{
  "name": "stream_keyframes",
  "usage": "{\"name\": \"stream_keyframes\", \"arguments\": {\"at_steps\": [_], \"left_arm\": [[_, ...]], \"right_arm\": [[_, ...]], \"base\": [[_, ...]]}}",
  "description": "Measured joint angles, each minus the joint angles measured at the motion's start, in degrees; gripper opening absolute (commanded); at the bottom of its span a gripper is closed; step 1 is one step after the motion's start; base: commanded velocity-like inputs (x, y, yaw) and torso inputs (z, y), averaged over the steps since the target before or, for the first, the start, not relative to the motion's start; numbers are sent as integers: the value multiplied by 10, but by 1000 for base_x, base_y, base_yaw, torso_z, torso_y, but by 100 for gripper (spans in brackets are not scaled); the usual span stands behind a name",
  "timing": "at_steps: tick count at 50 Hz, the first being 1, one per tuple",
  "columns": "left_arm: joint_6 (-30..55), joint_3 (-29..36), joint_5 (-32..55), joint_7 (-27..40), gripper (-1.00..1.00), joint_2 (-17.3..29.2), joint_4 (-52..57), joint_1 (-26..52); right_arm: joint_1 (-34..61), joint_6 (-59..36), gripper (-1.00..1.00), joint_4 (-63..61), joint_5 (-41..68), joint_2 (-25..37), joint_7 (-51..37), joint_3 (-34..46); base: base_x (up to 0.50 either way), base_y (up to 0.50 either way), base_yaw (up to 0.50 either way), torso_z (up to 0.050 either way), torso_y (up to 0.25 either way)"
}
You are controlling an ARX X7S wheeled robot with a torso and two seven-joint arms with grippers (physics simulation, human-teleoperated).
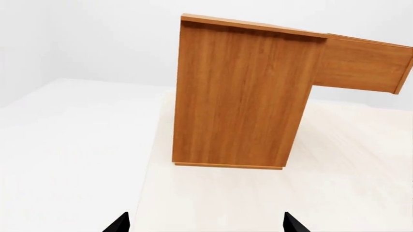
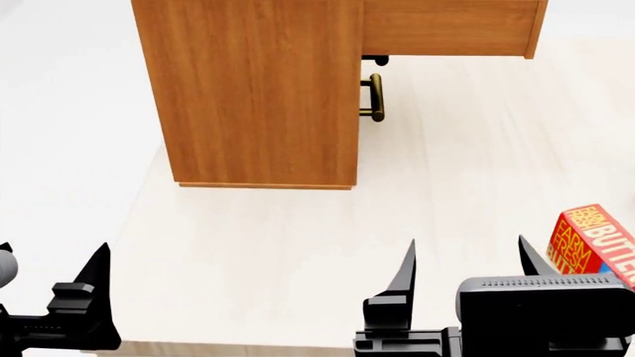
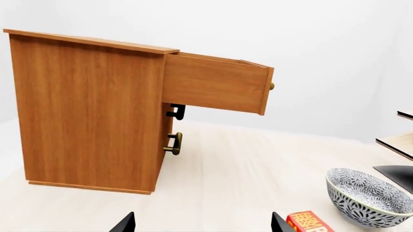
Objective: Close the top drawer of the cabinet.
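Note:
The orange-brown cabinet (image 2: pixel 258 89) stands side-on at the far side of the pale table (image 2: pixel 297 245). It also shows in the left wrist view (image 1: pixel 239 96) and the right wrist view (image 3: pixel 90 111). Its top drawer (image 3: pixel 216 84) is pulled far out to the right, with the brass handle (image 3: pixel 272 86) on its front panel. The drawer also shows in the head view (image 2: pixel 447 26) and the left wrist view (image 1: pixel 361 65). My left gripper (image 2: pixel 50 256) (image 1: pixel 206 223) and right gripper (image 2: pixel 466 249) (image 3: pixel 202 222) are both open and empty, low near the table's front edge, well short of the cabinet.
A lower drawer front has its own brass handle (image 2: pixel 375 97) (image 3: pixel 174 143). A red butter box (image 2: pixel 595 238) (image 3: pixel 310 222) lies just right of my right gripper. A patterned bowl (image 3: pixel 368 195) sits further right. Pale slanted panels on a dark base (image 3: pixel 400 145) stand at the far right.

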State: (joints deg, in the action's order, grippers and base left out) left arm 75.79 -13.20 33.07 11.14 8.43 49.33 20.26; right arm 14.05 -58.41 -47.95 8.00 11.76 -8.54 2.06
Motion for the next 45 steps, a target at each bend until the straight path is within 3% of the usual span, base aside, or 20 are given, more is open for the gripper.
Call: {"name": "stream_keyframes", "arguments": {"at_steps": [10,45], "left_arm": [[-9,4,3,4,100,3,-3,-4],[-30,10,17,16,100,13,-14,-11]], "right_arm": [[-5,2,100,4,8,-4,0,-6],[-11,24,100,13,27,-9,-9,-24]], "base": [[20,0,0,0,0],[500,0,0,0,0]]}}
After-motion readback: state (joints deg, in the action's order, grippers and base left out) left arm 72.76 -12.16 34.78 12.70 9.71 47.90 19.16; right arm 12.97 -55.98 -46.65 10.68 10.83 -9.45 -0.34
